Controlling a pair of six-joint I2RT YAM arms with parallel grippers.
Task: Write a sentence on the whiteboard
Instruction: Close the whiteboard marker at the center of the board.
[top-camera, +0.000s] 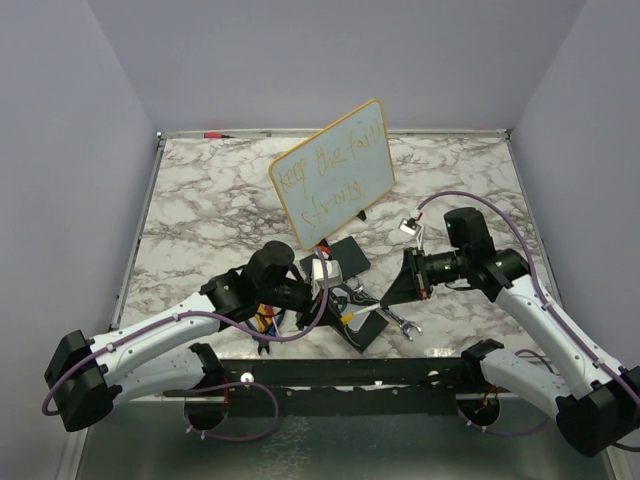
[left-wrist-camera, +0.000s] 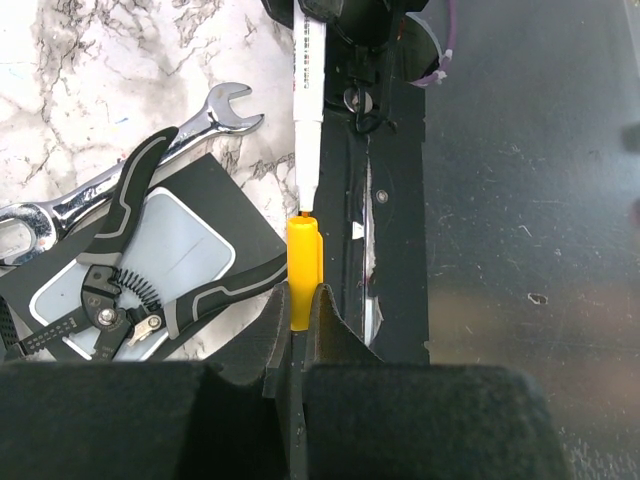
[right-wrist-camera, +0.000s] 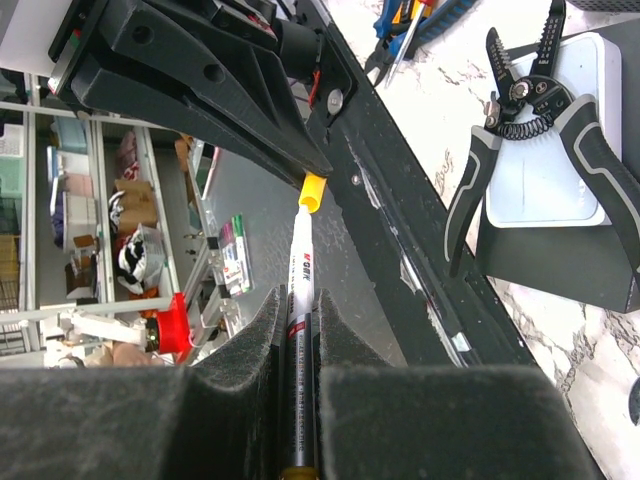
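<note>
Whiteboard (top-camera: 365, 170) on marble table (top-camera: 200, 210), lilac walls (top-camera: 320, 60)

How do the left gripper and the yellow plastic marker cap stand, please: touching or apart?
Touching. The left wrist view shows the left gripper shut on the yellow plastic marker cap's sides.

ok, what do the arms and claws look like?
Left arm and right arm: white shells, black joints and bases, a purple cable along each. Left claw and right claw: black, two wedge-shaped matte fingers. No markings visible.
</note>
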